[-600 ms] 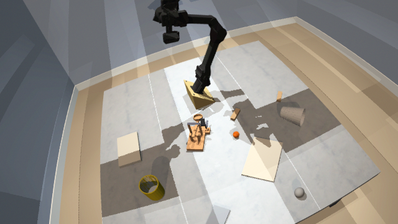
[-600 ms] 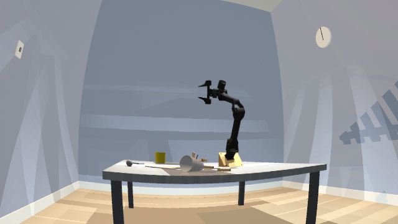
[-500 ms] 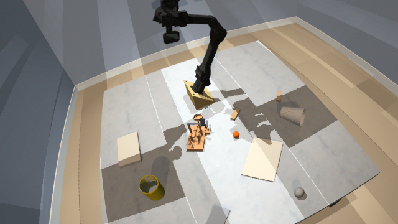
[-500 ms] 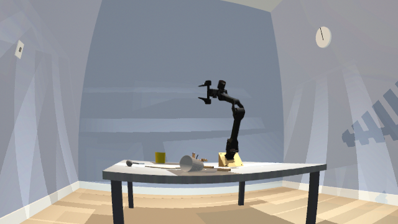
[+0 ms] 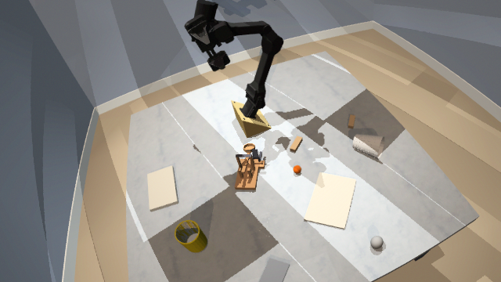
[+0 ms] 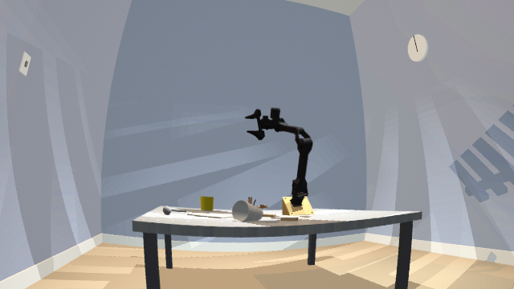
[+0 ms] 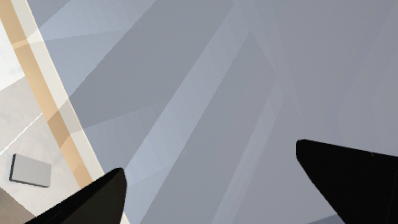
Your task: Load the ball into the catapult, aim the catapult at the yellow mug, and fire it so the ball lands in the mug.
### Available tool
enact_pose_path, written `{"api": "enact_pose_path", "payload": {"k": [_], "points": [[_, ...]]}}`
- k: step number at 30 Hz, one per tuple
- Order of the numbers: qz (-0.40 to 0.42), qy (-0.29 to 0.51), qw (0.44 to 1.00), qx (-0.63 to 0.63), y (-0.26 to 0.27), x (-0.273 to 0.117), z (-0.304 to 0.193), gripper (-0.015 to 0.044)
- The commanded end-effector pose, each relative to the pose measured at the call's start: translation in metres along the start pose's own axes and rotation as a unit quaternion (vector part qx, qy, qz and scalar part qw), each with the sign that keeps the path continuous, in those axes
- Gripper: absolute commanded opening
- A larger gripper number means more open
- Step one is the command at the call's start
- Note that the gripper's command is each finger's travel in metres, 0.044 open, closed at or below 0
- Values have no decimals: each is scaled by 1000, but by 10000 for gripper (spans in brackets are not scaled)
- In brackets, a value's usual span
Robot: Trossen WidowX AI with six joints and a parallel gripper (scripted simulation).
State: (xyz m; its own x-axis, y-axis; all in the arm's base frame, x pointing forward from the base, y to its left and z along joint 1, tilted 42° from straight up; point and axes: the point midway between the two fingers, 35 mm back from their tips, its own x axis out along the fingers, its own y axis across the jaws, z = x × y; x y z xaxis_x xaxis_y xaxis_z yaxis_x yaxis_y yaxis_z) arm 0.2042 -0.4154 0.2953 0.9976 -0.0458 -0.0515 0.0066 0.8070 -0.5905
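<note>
The small orange ball (image 5: 297,169) lies on the table to the right of the wooden catapult (image 5: 246,184) in the top view. The catapult's round cup (image 5: 249,147) looks empty and faces the arm's base. The yellow mug (image 5: 200,244) (image 6: 206,203) stands upright, below and left of the catapult in the top view. My gripper (image 6: 247,124) (image 7: 212,162) is wide open and empty, high above the table and far from the ball, catapult and mug. The wrist view shows mostly wall between the fingers; ball, catapult and mug are out of that view.
A whitish cylinder (image 5: 365,145) (image 6: 250,212) lies on its side. Two wooden blocks (image 5: 296,143) (image 5: 351,121) lie near it. Two cream boards (image 5: 162,188) (image 5: 330,200) lie flat on either side of the catapult. A grey ball (image 5: 376,242) (image 6: 167,210) and a grey slab (image 5: 275,270) lie farther out.
</note>
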Motion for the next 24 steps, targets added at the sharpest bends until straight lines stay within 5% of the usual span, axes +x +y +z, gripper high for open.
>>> {"api": "enact_pose_path", "payload": {"k": [1, 24], "points": [[7, 18, 997, 72, 10, 18, -18, 440], [83, 175, 898, 395, 108, 90, -98, 440]]}}
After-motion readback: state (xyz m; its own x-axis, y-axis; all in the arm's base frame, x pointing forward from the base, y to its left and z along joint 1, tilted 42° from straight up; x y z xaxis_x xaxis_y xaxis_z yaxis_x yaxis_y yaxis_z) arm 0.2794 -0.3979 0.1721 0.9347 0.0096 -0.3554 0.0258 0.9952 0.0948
